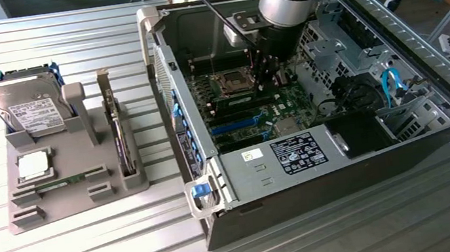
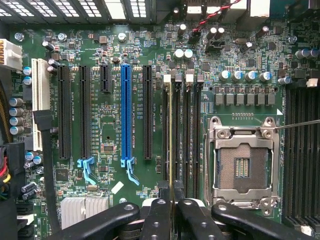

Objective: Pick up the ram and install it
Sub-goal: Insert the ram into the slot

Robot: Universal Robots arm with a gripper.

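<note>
One slight tilt of the ram (image 2: 170, 142), pinched in the nearly closed claw (image 2: 171, 189), could jam it against the memory slots (image 2: 186, 130).

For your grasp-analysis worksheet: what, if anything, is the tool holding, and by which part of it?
The ram, seen edge-on. It appears to be pinched in the shut tool by its upper long edge, over the memory slots.

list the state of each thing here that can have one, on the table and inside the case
black computer case: open, inside exposed
gripper: shut on thin green ram stick, edge-on along a black memory slot
silver processor socket: empty
blue expansion slot: empty
silver hard drive with white label: upright in grey holder
square silver processor chip: flat in the holder
</note>
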